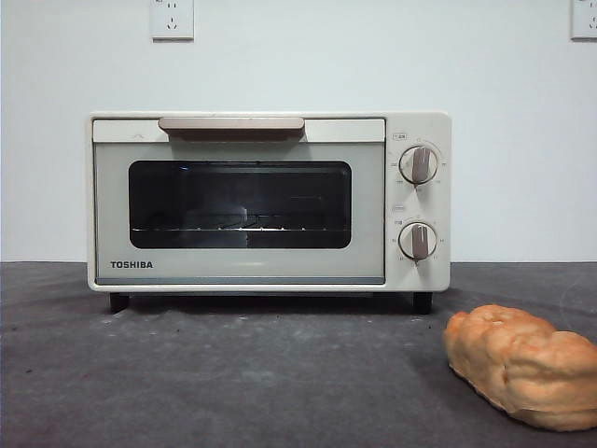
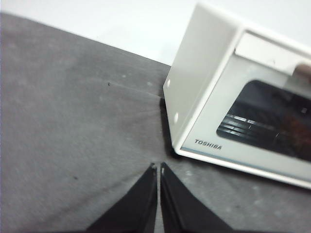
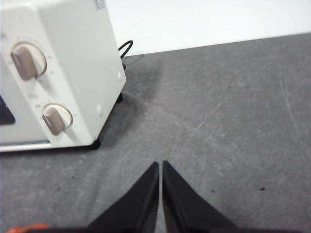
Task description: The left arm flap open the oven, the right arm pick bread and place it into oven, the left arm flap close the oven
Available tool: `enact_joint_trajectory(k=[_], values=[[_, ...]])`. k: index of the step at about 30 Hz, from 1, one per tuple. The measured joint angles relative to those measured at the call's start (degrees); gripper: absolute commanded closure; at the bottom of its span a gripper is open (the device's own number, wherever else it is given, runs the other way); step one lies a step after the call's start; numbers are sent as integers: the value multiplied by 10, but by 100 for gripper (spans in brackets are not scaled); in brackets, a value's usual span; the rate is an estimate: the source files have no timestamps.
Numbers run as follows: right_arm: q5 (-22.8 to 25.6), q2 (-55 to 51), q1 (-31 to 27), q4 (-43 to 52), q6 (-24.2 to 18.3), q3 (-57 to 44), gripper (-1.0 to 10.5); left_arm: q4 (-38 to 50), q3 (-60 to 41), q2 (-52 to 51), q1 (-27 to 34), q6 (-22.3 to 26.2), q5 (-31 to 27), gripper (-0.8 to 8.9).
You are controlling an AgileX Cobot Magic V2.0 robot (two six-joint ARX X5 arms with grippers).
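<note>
nothing is done yet: your oven (image 1: pixel 269 201) door sits shut, and the bread (image 1: pixel 522 366) lies on the counter (image 1: pixel 233 383) at the oven's 4 o'clock. left pincer (image 2: pixel 159 167) and right pincer (image 3: pixel 160 165) are pressed together, holding nothing. opening, loading and closing all remain.

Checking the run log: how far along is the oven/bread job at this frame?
Nothing looks done: the Toshiba toaster oven door is shut and the bread lies on the table in front of its knob side. Nothing in hand: left gripper and right gripper are shut, holding nothing, off the oven. Left: open, load, close.
</note>
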Motion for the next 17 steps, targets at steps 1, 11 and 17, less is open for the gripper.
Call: enact_joint_trajectory(k=[1,11,17], values=[[0,0,0,0,9,0,941,0,0,0,0,-15,0,798],[-15,0,0,0,100,60,941,-23,48,0,0,-115,39,798],[-17,1,0,-15,104,131,941,-83,138,14,0,-116,41,798]])
